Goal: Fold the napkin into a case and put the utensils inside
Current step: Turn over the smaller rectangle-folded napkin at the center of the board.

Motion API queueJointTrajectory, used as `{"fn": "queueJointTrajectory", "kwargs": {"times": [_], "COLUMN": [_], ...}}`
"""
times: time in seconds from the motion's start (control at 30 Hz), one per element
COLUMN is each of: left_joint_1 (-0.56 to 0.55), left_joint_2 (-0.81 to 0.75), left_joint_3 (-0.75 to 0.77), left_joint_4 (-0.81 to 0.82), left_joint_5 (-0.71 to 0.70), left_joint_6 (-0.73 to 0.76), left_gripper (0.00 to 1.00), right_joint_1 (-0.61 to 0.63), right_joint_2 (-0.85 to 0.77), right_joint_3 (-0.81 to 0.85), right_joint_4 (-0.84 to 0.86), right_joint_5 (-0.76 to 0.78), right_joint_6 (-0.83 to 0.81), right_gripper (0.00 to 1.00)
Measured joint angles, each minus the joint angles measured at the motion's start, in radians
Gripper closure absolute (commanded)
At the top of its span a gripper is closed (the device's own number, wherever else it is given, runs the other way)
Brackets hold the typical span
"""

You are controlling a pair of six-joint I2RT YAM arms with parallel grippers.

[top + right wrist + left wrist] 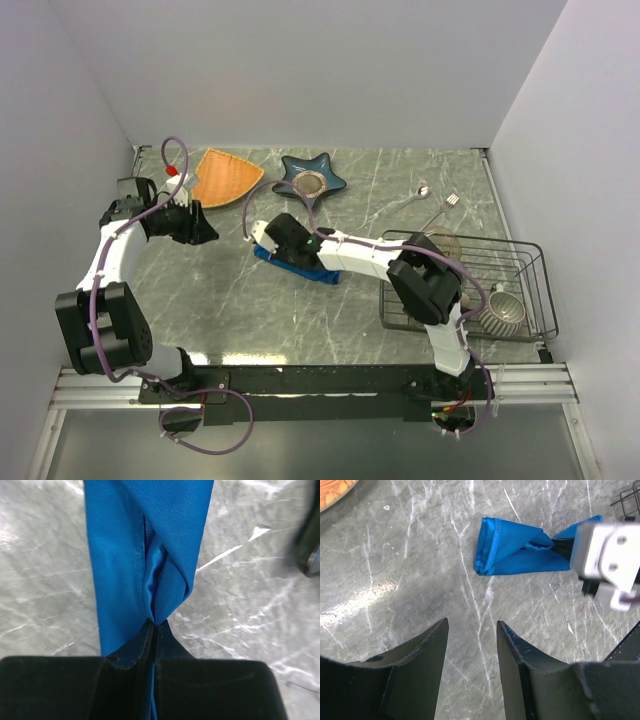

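The bright blue napkin (325,274) lies folded into a narrow strip on the marble table (240,300), mid-table. My right gripper (156,625) is shut on it, pinching a bunched fold of the napkin (125,555). In the left wrist view the napkin (510,550) lies ahead, with the right gripper (560,547) clamped on its right part. My left gripper (472,625) is open and holds nothing, hovering over bare marble to the left of the cloth. From above, the left gripper (207,230) sits near the orange dish. The spoon (418,193) and fork (445,207) lie at the back right.
An orange triangular dish (225,176) and a dark star-shaped dish (311,178) stand at the back. A wire rack (520,262) at the right holds a metal cup (503,312) and a glass bowl (440,245). White walls close in the table.
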Motion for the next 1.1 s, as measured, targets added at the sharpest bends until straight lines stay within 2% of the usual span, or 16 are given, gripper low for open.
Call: {"fn": "queueJointTrajectory", "kwargs": {"times": [0.4,0.67,1.1], "left_joint_1": [0.030,0.042,0.049], "left_joint_2": [0.000,-0.002,-0.043], "left_joint_3": [0.000,-0.016,-0.051], "left_joint_4": [-0.008,-0.018,-0.050], "left_joint_5": [-0.012,-0.018,-0.021], "left_joint_6": [0.009,0.018,0.031], "left_gripper": [0.51,0.51,0.51], "right_joint_1": [0.022,0.055,0.154], "right_joint_2": [-0.010,-0.011,0.004], "right_joint_3": [-0.043,-0.231,-0.374], "right_joint_4": [0.272,0.547,0.793], "right_joint_5": [0.215,0.306,0.384], "right_joint_6": [-0.117,-0.291,-0.407], "right_gripper": [1.00,1.00,1.00]}}
